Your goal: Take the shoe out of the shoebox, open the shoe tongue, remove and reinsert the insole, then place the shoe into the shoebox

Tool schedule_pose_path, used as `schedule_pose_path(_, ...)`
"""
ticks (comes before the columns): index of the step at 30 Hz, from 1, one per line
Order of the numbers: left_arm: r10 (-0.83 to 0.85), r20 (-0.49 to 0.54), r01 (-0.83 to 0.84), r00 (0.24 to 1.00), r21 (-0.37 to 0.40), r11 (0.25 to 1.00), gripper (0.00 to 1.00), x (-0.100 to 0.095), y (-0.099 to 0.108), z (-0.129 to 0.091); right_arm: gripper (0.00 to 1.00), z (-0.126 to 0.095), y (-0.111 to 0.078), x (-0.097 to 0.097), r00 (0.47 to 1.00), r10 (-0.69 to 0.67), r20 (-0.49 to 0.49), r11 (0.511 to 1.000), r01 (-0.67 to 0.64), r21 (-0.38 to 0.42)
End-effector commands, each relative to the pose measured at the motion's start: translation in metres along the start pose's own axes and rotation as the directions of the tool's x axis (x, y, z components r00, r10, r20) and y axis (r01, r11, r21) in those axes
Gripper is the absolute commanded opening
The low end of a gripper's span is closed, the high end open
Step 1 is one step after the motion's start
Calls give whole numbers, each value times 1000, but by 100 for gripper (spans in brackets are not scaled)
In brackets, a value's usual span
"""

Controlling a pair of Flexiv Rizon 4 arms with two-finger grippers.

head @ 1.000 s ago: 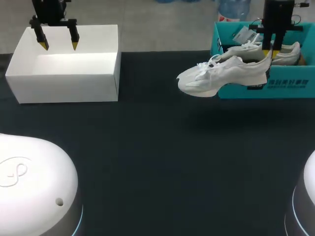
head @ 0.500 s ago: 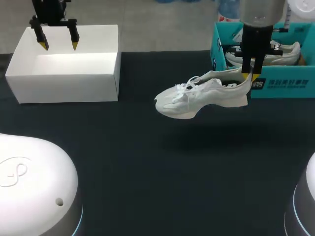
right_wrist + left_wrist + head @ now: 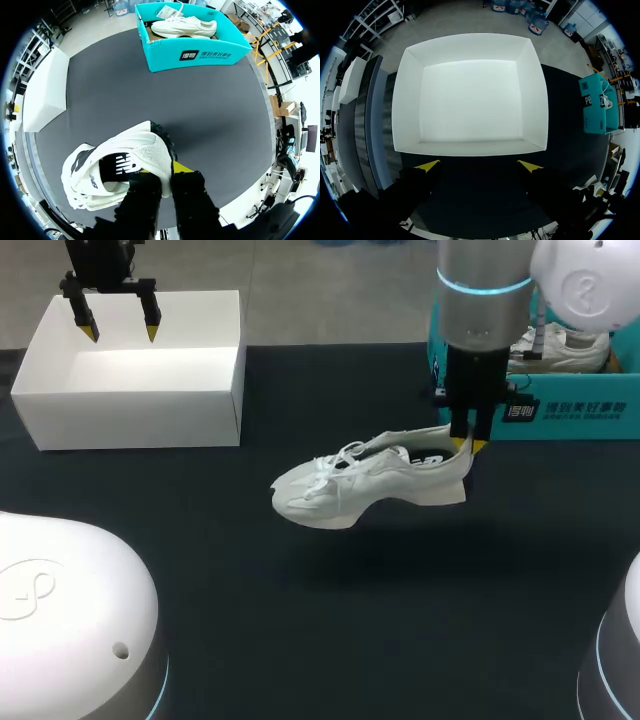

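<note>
White shoe (image 3: 370,480): held clear of the desk (image 3: 300,620) over its middle, toe toward the left edge, heel raised.
Right gripper (image 3: 468,445): fingers clamped on the shoe's heel collar (one inside, one outside).
Teal shoebox (image 3: 560,430): far right corner, with a second white shoe (image 3: 570,350) lying inside.
Left gripper (image 3: 120,332): fingers apart, holding nothing, above the open white box (image 3: 130,390) at the far left corner.

A dark, matte table (image 3: 330,640) spans the scene under soft, even light.
</note>
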State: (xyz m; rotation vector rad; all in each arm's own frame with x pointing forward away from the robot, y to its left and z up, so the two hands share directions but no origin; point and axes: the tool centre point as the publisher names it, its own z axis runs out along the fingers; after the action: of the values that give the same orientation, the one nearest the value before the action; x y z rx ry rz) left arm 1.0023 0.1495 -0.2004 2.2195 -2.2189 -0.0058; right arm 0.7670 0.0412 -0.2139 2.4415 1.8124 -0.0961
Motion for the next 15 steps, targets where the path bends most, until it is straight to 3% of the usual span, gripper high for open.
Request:
schedule_pose_path(1,0,0,0,1000,1,1000,100,0,1,0,0,8,-16,12,1000,-5,9,1000,5,6)
schedule_pose_path(6,0,0,0,1000,1,1000,100,0,1,0,0,13,-36,13,1000,4,19,1000,-5,12)
schedule_pose_path(15,0,0,0,1000,1,1000,100,0,1,0,0,40,-39,22,998,1,58,1000,-2,16)
